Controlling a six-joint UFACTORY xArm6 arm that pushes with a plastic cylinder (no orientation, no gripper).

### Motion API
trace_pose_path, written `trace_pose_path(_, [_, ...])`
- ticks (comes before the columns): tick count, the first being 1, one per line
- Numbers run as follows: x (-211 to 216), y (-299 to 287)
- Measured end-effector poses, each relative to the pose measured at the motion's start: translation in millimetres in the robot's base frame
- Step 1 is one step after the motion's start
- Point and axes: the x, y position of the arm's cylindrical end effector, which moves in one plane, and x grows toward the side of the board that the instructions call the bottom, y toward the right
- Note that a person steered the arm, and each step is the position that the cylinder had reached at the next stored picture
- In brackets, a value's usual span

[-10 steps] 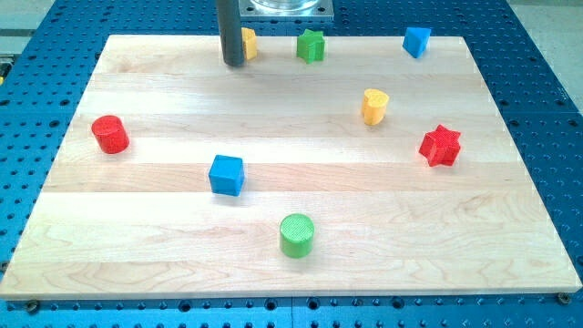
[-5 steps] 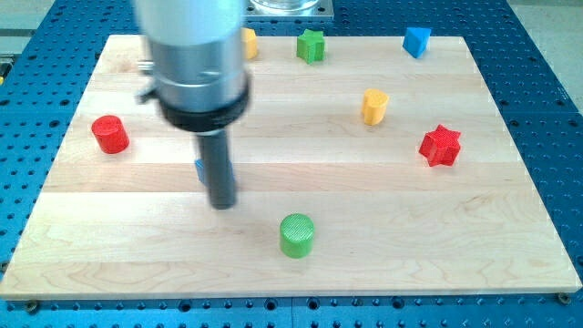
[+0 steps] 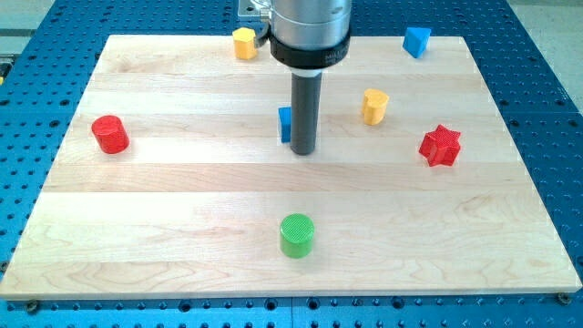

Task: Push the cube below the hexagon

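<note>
Near the board's middle, my tip [image 3: 302, 151] touches the blue cube [image 3: 284, 125]; no gripper fitted

No legible text, label, brand, number or sign is showing anywhere in the camera view. The wooden board [image 3: 164, 200], the perforated blue table [image 3: 547, 109] around it and the metal housing of the arm [image 3: 310, 32] are all showing plain, unmarked surfaces. The coloured blocks are likewise carrying no lettering or figures that can be read.
</note>
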Motion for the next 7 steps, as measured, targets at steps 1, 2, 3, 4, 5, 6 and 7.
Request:
trace_pose_path(1, [-6.4,48.2])
trace_pose_path(2, [-36.7,21.1])
trace_pose_path(3, [-22.1,-18.1])
trace_pose_path(4, [-15.9,-18.5])
trace_pose_path(5, [-20.2,-29.2])
trace_pose_path(6, [-21.8,-31.4])
trace_pose_path(7, [40.7,-63.6])
